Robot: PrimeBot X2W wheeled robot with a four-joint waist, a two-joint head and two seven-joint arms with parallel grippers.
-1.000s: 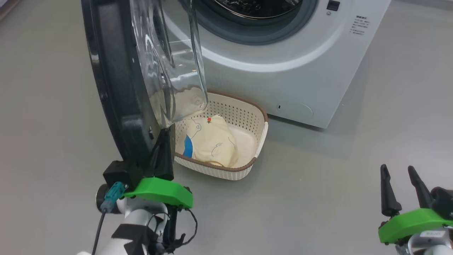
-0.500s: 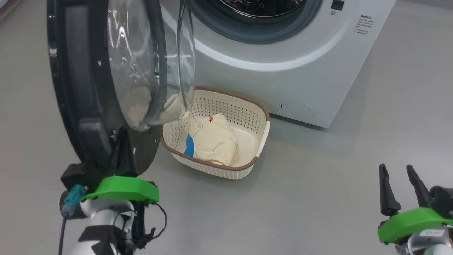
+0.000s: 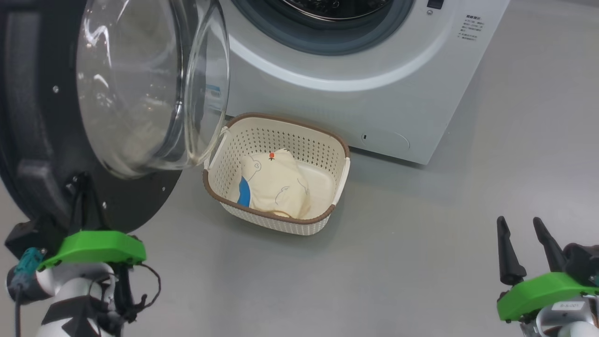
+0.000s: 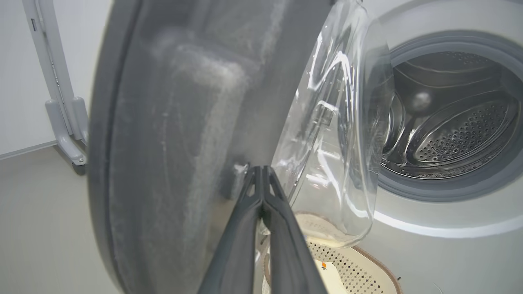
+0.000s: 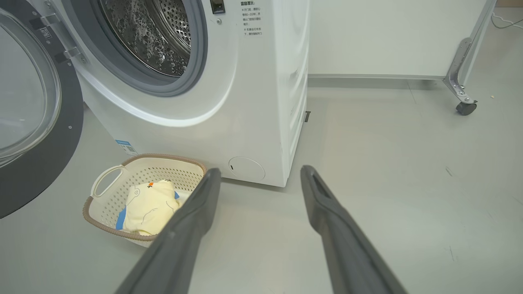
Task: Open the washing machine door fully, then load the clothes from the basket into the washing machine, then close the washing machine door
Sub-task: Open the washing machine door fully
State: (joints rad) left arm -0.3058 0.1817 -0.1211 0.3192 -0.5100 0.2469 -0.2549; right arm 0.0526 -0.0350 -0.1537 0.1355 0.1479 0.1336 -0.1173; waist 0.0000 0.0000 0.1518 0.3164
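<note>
We found the left gripper (image 4: pixel 262 173) with its two fingers pressed together and nothing between them, the tips up against the inner face of the washing machine door (image 3: pixel 126 93), low on its black rim. The door stood swung far out to our left, and the drum (image 5: pixel 147 36) of the washing machine (image 3: pixel 355 107) lay open, so we judged the first step done or nearly so.

The next move turned on the clothes (image 3: pixel 273 182). They sat bundled in the basket (image 3: pixel 281 224) on the floor, just before the machine's front and below the drum mouth, with the basket's left end just beside the door's lower edge.

From the left gripper the bundle lay forward and to the right, near. From the right gripper (image 3: pixel 518 223) — fingers spread wide, holding nothing, low at our right — it lay forward and to the left, well apart. The bundle's long axis ran from the basket's front rim toward its back wall. We reckoned the left arm the nearer and the right one the freer.
</note>
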